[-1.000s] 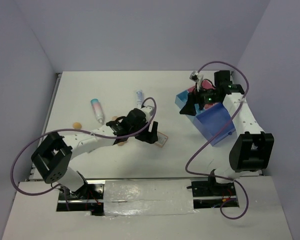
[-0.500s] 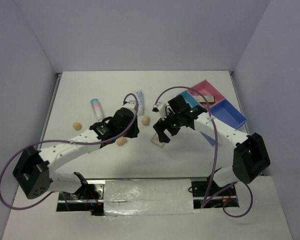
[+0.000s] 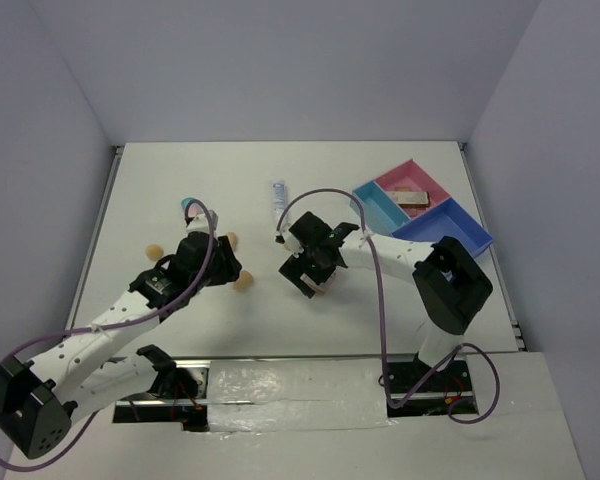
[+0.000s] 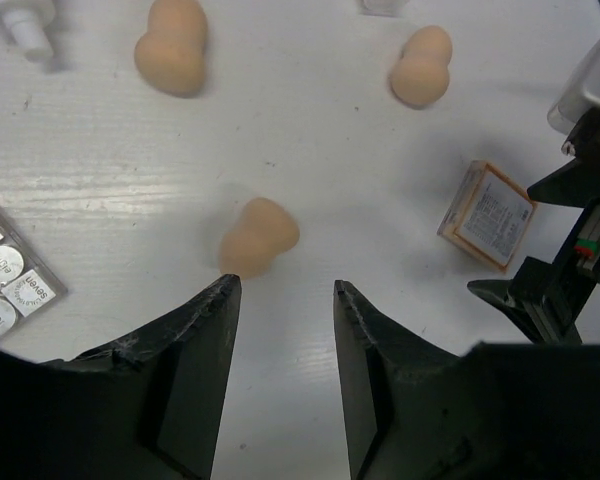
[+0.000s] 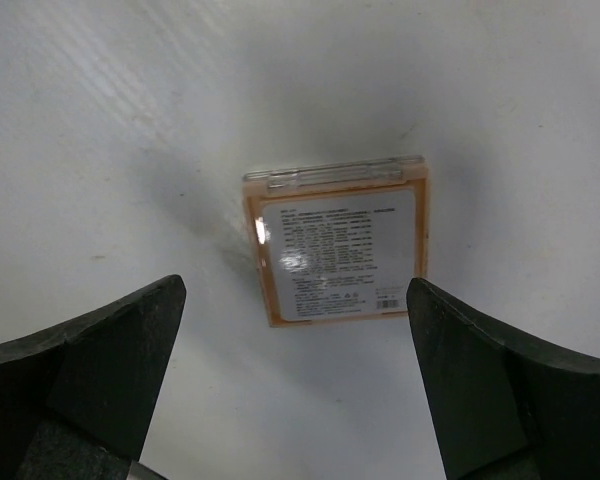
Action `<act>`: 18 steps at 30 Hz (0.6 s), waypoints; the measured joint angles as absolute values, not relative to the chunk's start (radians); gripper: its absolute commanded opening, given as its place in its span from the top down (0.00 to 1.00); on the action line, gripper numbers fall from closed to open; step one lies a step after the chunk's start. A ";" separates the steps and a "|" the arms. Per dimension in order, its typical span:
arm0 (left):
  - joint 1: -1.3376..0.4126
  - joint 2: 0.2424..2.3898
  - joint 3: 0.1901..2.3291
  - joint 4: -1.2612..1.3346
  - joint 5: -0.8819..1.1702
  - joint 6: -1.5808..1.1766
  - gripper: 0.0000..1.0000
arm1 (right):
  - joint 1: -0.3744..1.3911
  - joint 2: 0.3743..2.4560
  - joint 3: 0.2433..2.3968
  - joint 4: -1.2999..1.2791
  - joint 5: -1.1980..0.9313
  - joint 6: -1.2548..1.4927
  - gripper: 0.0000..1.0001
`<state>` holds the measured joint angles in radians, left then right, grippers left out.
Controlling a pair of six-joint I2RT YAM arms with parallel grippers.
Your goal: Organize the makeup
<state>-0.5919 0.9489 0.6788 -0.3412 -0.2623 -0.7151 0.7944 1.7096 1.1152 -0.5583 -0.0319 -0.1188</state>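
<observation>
1. Right pincer [image 5: 295, 290]: released. I saw its jaws spread wide to either side of the orange-edged palette [image 5: 338, 240], touching neither edge. The palette lay flat on the desk [image 5: 120, 110] with its label up. I judged that the wide spread was there to clear the palette's width before a close.

2. Left pincer [image 4: 283, 300]: released, with the jaws partly apart and nothing between them. The near sponge [image 4: 258, 236] lay loose on the desk just ahead of one fingertip. I could not tell whether they touched. I judged that the pincer was lined up on this sponge because it was the closest loose item.

3. Tray [image 3: 450, 222]: it sat at the far right of the desk, well apart from the left pincer. I took that as the reason the right arm was handling the palettes.

4. Count, all views combined:
- Sponges: four. These were the near sponge, a second sponge, a third sponge and a fourth sponge.
- Tubes: two. These were the white tube [image 3: 278, 193] and the teal-capped tube [image 3: 188, 206], which was mostly hidden by the left arm.
- Palettes: three. These were the orange-edged palette, the stowed palette [image 3: 412, 197] in the tray's pink compartment, and the grey palette [image 4: 10, 280] on the desk.
</observation>
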 measured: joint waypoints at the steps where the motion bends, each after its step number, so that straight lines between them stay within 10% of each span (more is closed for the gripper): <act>1: -0.590 0.940 0.670 -0.345 -0.262 -0.718 0.44 | 0.795 1.720 1.118 -0.558 -0.015 -0.119 0.00; 18: -0.579 0.921 0.645 -0.344 -0.263 -0.741 0.44 | 0.793 1.810 1.139 -0.547 -0.005 -0.194 0.03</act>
